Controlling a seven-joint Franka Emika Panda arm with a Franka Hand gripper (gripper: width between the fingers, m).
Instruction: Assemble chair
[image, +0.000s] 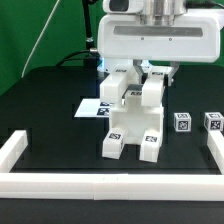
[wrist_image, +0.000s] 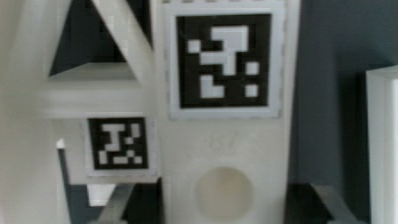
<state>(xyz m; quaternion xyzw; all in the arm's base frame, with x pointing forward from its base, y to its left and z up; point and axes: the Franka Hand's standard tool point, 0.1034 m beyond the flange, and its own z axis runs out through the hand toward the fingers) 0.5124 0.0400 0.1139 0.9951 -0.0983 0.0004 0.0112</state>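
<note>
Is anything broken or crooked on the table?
Nothing looks broken or spilled. The chair, only partly built, sits under the gripper. Two small blocks lie loose at the exterior view's right, not joined on yet.

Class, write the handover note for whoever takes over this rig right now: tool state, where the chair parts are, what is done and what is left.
Tool: low at the top of the chair assembly; it is closed on a piece of it.
Chair assembly: several white tagged pieces joined, standing mid-table by the marker board. The wrist view shows only its tagged faces close up.
Loose block and second loose block: on the table at the exterior view's right, apart from the assembly.
Done: main body joined.
Left: probably fitting both blocks, which are not yet attached.
</note>
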